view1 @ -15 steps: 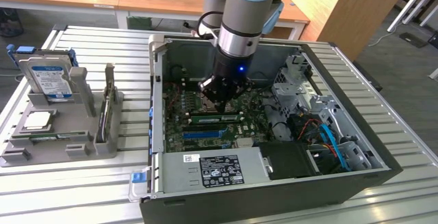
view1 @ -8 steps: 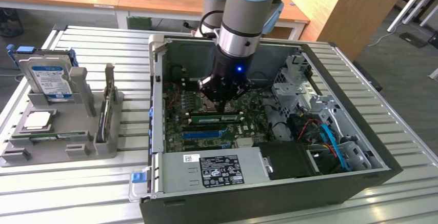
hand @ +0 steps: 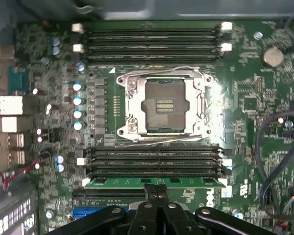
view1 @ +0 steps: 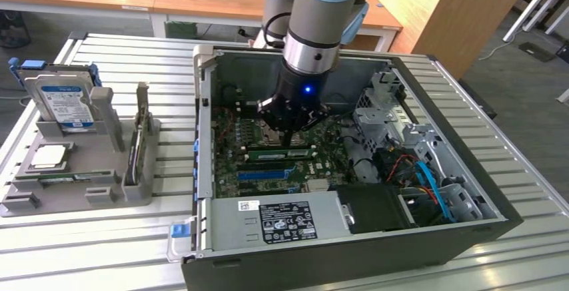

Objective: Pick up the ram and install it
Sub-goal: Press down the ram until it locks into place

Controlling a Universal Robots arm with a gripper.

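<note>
The ram (hand: 122, 182) is a long green stick with dark chips, lying in the memory slot nearest my gripper (hand: 155, 188). That slot is the outermost of the bank beside the bare processor socket (hand: 164, 105). My black fingers are shut together, and their tips rest against the ram's top edge at about its middle. In the exterior view the gripper (view1: 295, 141) reaches straight down into the open computer case (view1: 356, 258), with the ram (view1: 277, 151) just below it on the motherboard.
Three dark memory slots (hand: 152, 159) lie between the ram and the socket, and another bank (hand: 152, 41) lies beyond it. At the exterior view's left, a grey holder (view1: 116, 191) carries a blue-labelled hard drive (view1: 64, 101) and a silver processor (view1: 49, 156). Cables (view1: 427, 171) crowd the case's right side.
</note>
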